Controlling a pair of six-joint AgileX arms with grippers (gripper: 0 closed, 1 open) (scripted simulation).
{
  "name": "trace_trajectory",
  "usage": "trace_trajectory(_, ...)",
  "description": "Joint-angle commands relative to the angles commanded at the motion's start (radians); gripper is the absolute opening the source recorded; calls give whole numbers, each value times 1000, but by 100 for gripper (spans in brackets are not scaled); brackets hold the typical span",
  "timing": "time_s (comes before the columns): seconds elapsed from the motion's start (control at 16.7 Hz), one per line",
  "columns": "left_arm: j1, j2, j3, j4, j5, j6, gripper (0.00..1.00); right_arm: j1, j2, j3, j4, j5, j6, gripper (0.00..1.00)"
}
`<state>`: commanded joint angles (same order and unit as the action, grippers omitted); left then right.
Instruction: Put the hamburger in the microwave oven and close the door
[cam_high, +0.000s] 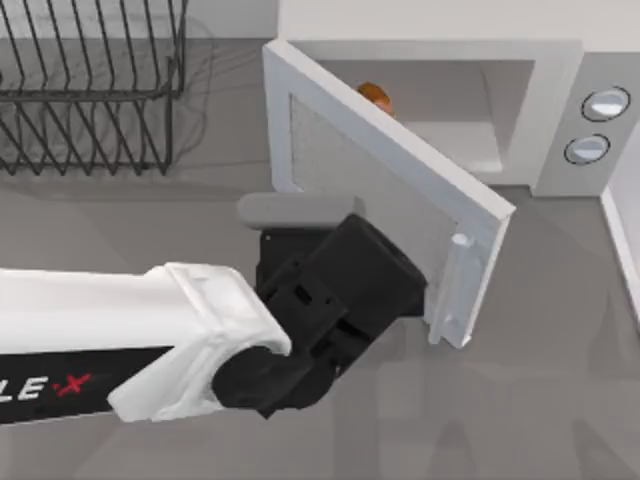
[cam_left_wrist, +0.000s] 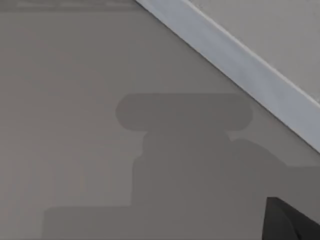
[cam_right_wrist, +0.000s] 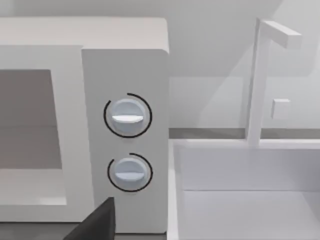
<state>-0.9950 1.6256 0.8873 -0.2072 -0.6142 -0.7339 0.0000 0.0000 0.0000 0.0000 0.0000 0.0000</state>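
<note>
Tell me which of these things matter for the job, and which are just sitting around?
Job: hamburger inside the microwave oven; its half-open door; left hand against the door.
Just around: dish rack; white sink.

even, soft light; the arm's shadow falls on the table (cam_left_wrist: 75, 100).

- A left arm (cam_high: 120, 345) is seen in the top view, its long link cased in smooth white shell with rounded edges.
- A black band is set along the link's side, marked with white letters "LE" and a red "X" (cam_high: 45, 387).
- The wrist (cam_high: 335, 300) is formed of blocky matte black housings with angular facets and small recesses.
- A dark black corner of body (cam_left_wrist: 290, 220) is seen in the left wrist view.
- A dark wedge (cam_right_wrist: 97, 222) is seen in the right wrist view.
</note>
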Motion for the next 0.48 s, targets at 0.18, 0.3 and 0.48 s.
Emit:
trace_trajectory(0.18, -67, 122, 162, -59, -36, -64, 0, 0, 0, 0, 0, 0, 0, 100)
trace_trajectory(0.3, -99, 182, 229, -91, -55, -98, 0, 0, 0, 0, 0, 0, 0, 100)
trace_trajectory(0.48, -112, 206, 254, -104, -63, -112, 0, 0, 0, 0, 0, 0, 0, 100)
